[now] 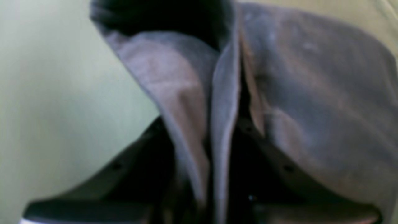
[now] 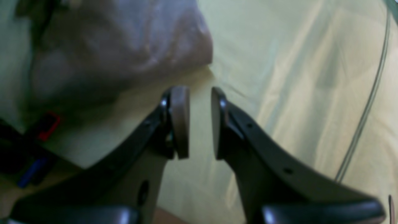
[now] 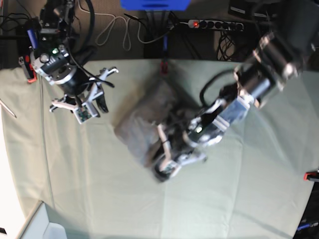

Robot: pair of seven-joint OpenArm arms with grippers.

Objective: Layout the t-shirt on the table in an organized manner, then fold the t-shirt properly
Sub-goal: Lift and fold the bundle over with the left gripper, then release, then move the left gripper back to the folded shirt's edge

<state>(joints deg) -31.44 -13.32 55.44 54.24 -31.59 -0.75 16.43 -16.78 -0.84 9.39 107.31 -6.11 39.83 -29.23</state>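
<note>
1 grey t-shirt [image 3: 144, 124] lies bunched near the middle of the 1 green-clothed table [image 3: 249, 199], with 2 arms over it. The left gripper [image 1: 224, 149] is clamped on a fold of the shirt; the right gripper [image 2: 200, 123] holds nothing, its 2 pads [image 2: 180, 121] a narrow gap apart. No writing is legible.

A robotics lab: two black-and-silver robot arms [image 3: 67, 74] stand over a worktop [image 3: 249, 189] covered in pale mint-green cloth, with a lit power strip [image 3: 214, 24], tangled cables [image 3: 112, 30] and red-black clamps [image 3: 312, 175] at its edges.
</note>
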